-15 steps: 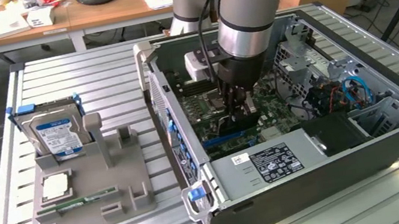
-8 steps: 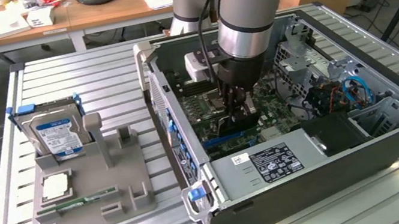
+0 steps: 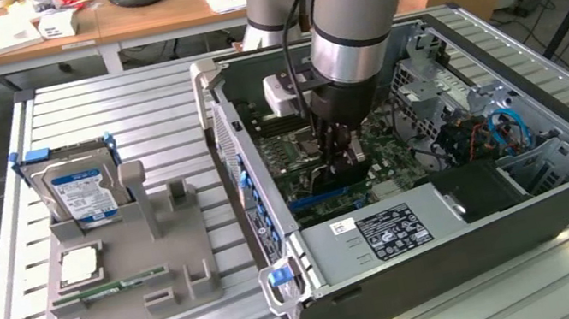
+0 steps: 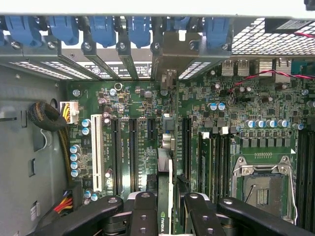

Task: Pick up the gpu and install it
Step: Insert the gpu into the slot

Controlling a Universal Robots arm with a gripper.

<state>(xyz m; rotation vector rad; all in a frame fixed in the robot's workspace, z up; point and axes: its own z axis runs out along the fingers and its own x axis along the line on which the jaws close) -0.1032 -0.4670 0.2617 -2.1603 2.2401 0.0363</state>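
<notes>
Currently the gpu [image 4: 165, 194] stands on edge above the green motherboard [image 4: 133, 98] inside the open computer case [image 3: 527, 227], pinched between the black fingers [image 4: 145, 211] of the gripper [image 4: 167, 201], its silver bracket [image 4: 170, 54] against the case's slot wall, with the hard drive [image 3: 81, 189] in the grey holder [image 3: 127, 255] at the exterior view's left.

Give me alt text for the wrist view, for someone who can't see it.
The black gripper holds the thin dark gpu card edge-on among the slots of the green motherboard, its silver bracket near the blue slot latches.
</notes>
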